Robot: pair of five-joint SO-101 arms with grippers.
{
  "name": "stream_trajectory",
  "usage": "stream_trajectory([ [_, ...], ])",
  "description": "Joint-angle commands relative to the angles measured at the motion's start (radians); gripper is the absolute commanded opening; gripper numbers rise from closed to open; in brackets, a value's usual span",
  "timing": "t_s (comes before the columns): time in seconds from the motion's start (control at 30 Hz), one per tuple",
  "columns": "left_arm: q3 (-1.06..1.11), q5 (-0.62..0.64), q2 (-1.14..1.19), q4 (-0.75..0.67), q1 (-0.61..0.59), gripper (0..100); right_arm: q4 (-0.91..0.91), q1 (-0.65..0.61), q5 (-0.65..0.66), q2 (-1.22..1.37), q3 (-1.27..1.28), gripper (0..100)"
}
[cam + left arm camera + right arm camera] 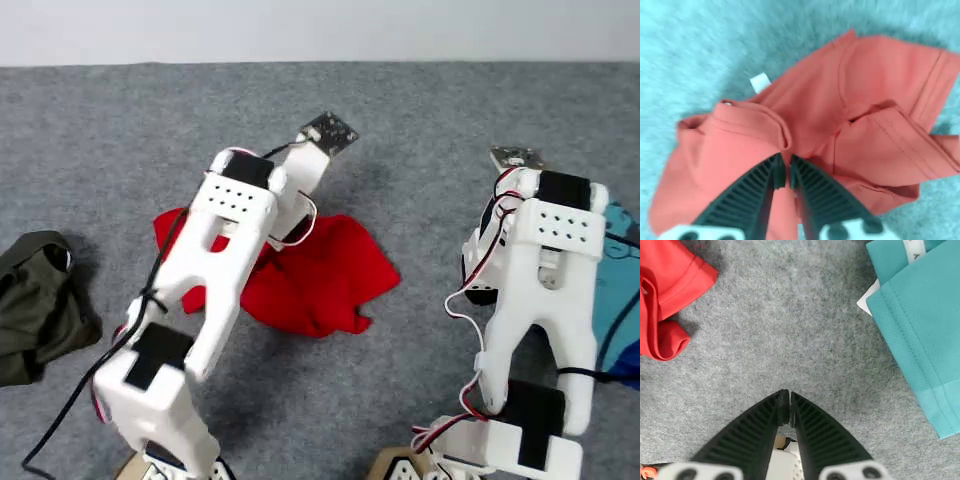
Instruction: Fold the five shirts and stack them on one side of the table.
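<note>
Left claw (782,172) pinching red shirt (865,100), right claw (790,407) closed over mat (790,315), teal shirt (920,330) beside

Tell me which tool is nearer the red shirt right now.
Left. The left tool is directly over the red shirt, tips shut at a fold. The right tool is off it, over the grey mat between it and the teal shirt.
</note>
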Motion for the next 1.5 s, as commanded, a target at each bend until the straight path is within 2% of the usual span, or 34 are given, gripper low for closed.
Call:
stream_trajectory([
  [0.0, -0.015, 0.012, -0.163, -0.006, -0.038, 0, 0.041, -0.004, -0.002, -0.058, -0.006, 0.9],
  [0.13, -0.031, 0.014, -0.296, 0.000, -0.173, 0, 0.041, -0.004, -0.002, -0.058, -0.006, 0.9],
  [0.27, -0.033, -0.003, -0.411, 0.034, -0.387, 0, 0.041, -0.012, -0.002, -0.058, -0.006, 0.9],
  [0.4, -0.028, -0.084, -0.485, 0.110, -0.597, 0, 0.041, -0.016, -0.003, -0.058, -0.008, 0.9],
  [0.57, -0.025, -0.183, -0.514, 0.146, -0.872, 0, 0.039, -0.099, -0.006, -0.058, -0.008, 0.9],
  [0.7, -0.005, -0.242, -0.463, 0.121, -1.007, 0, 0.031, -0.199, -0.009, -0.058, -0.009, 0.9],
  [0.9, 0.022, -0.244, -0.333, 0.037, -1.062, 0, 0.031, -0.325, -0.008, -0.056, -0.009, 0.9],
  [1.07, 0.018, -0.239, -0.203, -0.083, -1.056, 1, 0.033, -0.332, -0.005, -0.056, -0.009, 0.9],
  [1.13, 0.015, -0.239, -0.170, -0.107, -1.059, 6, 0.038, -0.332, -0.005, -0.056, -0.006, 0.9],
  [1.27, -0.024, -0.238, -0.201, -0.052, -1.045, 21, 0.039, -0.331, -0.003, -0.056, -0.005, 0.9],
  [1.47, -0.110, -0.275, -0.315, 0.058, -0.956, 21, 0.041, -0.331, -0.005, -0.058, -0.005, 0.9],
])
